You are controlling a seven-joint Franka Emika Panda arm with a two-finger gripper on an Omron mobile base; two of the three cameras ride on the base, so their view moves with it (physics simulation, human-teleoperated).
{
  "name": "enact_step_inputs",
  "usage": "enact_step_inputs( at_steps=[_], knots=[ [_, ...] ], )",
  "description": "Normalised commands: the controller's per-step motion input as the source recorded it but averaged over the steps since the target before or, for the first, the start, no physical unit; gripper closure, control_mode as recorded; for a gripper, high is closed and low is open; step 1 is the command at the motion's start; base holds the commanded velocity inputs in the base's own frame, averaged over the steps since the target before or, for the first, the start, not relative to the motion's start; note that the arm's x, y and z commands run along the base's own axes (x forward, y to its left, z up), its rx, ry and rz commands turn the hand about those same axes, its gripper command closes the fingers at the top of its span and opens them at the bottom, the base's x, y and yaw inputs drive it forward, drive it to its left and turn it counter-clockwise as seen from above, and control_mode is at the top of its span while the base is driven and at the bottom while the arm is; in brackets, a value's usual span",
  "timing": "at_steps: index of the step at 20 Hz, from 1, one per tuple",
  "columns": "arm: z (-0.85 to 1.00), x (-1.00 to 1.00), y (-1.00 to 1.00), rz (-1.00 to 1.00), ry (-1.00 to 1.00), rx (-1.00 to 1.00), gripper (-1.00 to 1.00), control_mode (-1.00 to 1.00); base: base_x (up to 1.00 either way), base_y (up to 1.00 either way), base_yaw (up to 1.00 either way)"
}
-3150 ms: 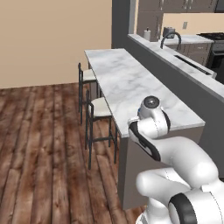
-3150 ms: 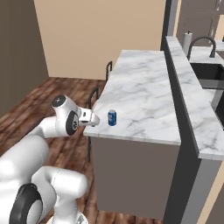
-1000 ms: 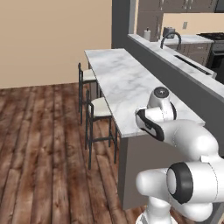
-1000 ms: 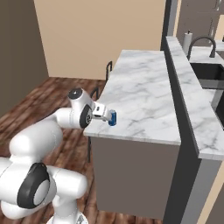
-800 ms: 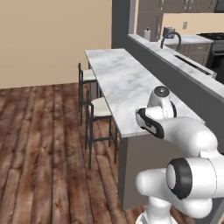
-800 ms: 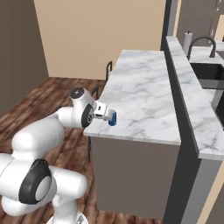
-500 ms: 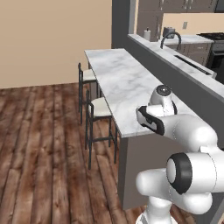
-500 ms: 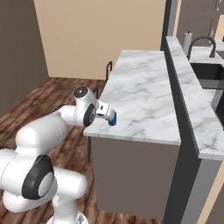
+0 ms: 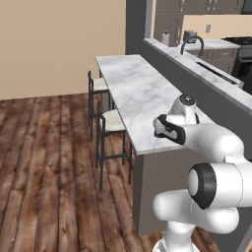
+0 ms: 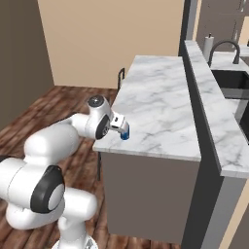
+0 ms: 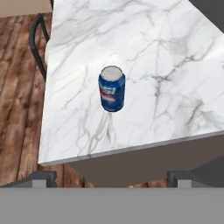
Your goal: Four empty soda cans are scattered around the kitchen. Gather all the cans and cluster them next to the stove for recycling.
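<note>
Blue soda can [image 11: 112, 89] upright on marble counter [image 11: 166, 57], silvery top, red-white band on side; sits near counter's front edge, just above centre in hand view, at 12 o'clock from finger tips

Gripper [image 10: 122, 127] at counter edge, jaws spread wide apart, nothing between them; can [image 10: 125, 133] just beyond tips, apart from them

Bar stools [image 9: 109, 123] along counter's left side, at 9 o'clock from gripper in left base view, on wood plank floor [image 9: 44, 162]

The white-grey marble surface [image 11: 144, 57] lay bare all around the upright blue soda can [image 11: 112, 89]. A raised grey ledge [image 10: 206, 121] walled its far side. Dark metal stools [image 9: 110, 129] stood below its open edge.
</note>
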Motion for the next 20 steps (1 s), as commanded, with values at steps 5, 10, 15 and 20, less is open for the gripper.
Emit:
enact_step_inputs(
  at_steps=[5,10,15,20],
  knots=[
    [-0.07,0.14,0.00,0.00,0.00,0.06,-1.00,-1.00,0.00,0.00,0.00],
    [-0.04,0.05,0.00,0.00,0.00,0.02,-1.00,-1.00,0.00,0.00,0.00],
    [0.00,0.00,0.00,0.00,-0.02,0.00,-1.00,-1.00,0.00,0.00,0.00],
    [0.00,0.00,0.00,0.00,-0.04,0.00,-1.00,-1.00,0.00,0.00,0.00]
  ],
)
